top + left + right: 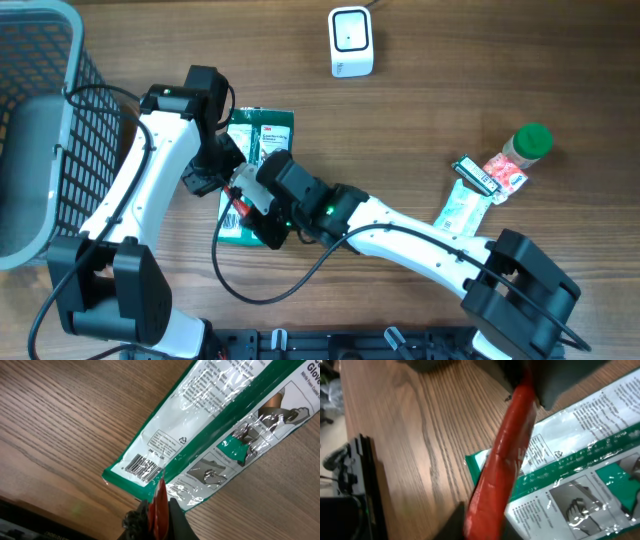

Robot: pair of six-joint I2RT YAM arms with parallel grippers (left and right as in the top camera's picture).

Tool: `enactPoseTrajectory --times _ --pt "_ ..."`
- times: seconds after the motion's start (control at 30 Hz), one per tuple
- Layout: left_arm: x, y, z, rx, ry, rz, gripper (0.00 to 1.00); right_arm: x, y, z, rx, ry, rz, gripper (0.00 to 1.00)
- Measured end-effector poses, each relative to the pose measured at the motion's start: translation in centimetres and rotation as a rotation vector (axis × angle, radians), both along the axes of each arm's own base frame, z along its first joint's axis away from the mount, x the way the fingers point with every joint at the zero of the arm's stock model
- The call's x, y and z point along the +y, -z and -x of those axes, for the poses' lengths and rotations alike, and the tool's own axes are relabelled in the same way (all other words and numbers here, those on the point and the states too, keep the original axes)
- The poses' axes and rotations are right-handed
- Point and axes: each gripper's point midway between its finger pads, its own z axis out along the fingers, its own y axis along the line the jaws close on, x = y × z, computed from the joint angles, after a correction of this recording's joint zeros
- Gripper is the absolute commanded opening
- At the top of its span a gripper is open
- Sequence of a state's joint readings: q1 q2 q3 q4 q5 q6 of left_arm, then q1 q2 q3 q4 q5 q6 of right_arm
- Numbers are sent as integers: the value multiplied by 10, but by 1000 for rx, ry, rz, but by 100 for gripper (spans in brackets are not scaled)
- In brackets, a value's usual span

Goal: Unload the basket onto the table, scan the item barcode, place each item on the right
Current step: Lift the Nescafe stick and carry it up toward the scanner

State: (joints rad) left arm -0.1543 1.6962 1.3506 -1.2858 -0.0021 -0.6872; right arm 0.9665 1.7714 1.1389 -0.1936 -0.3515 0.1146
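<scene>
1. Closest to the right wrist lens: slim red packet (502,455), smooth and glossy, long and narrow, slanting above the table between both grippers.
2. Right gripper (482,527): jaws closed on the packet's lower end, dark fingers on either side of it.
3. Left gripper (159,512): jaws pinched tight on the other end, which shows edge-on there as a thin red strip.
4. Beneath both: flat glove pack (200,445) of crinkled, shiny green-and-white film, printed with pictures and a black barcode near one corner; lies on the wood-grain table (60,425).
5. Well apart, at the far edge: white scanner (350,42), boxy with rounded corners and a dark window.
6. Off to the right: green-capped bottle (530,142), with small flat sachets (460,212) beside it.
7. At the left: grey basket (95,130) with black mesh walls.
</scene>
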Motion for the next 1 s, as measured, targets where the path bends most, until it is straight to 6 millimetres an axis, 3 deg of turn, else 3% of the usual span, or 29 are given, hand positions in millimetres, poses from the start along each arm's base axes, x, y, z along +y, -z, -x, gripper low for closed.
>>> enactPoseTrajectory --times 0.03,0.07,0.1,0.43,0.57,0.67,0.9,1.0 --pt "0 0 -1 -2 0 0 53 0 0 0 1 1 -1 4" --pt "0 0 -2 -6 2 1 84 0 0 0 7 4 -2 4" --pt "0 0 -2 -9 1 2 100 0 0 0 11 8 -3 4" --pt "-2 0 -24 -95 3 15 100 -18 4 -20 82 105 11 4" --pt "1 -1 -39 -154 -11 29 100 -19 0 -19 148 92 -26 4" --pt "14 -3 -55 -211 -61 50 100 -23 -8 -13 235 31 -80 6" --pt "54 -12 -90 -358 -133 126 100 -73 -39 1 503 -189 -277 4" --pt "64 -15 -98 -397 -120 150 100 -96 -57 -5 551 -229 -393 4"
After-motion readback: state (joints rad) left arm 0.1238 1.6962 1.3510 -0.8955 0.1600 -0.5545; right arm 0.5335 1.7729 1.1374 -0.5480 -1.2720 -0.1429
